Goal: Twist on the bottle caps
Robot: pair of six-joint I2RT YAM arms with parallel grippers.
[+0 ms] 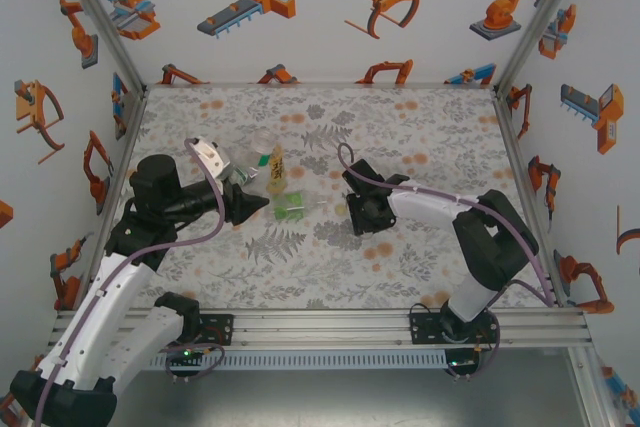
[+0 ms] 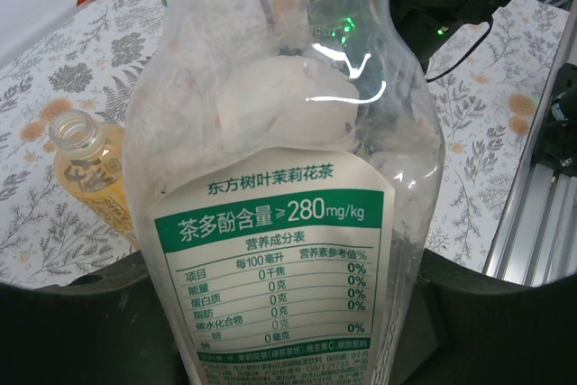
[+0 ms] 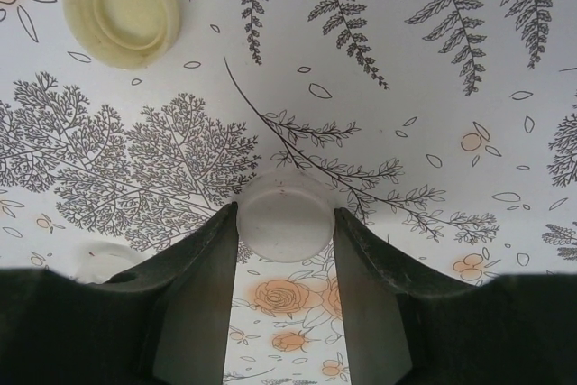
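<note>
My left gripper (image 2: 288, 317) is shut on the slim clear bottle (image 2: 279, 160) with the green label band, which stands close in front of the left wrist camera. In the top view that gripper (image 1: 248, 203) sits left of centre. Beside it stands the amber bottle (image 1: 275, 169), whose neck (image 2: 77, 132) is open, and the short green-tinted bottle (image 1: 292, 207) lies on its side. My right gripper (image 3: 284, 223) is low over the table, its two fingertips on either side of a whitish bottle cap (image 3: 284, 214). A pale yellow cap (image 3: 122, 11) lies hollow side up, farther off.
In the top view the right gripper (image 1: 358, 212) is just right of the bottles. A small whitish round thing (image 3: 104, 261) peeks out beside the right gripper's left finger. The flower-print table (image 1: 420, 137) is walled on three sides.
</note>
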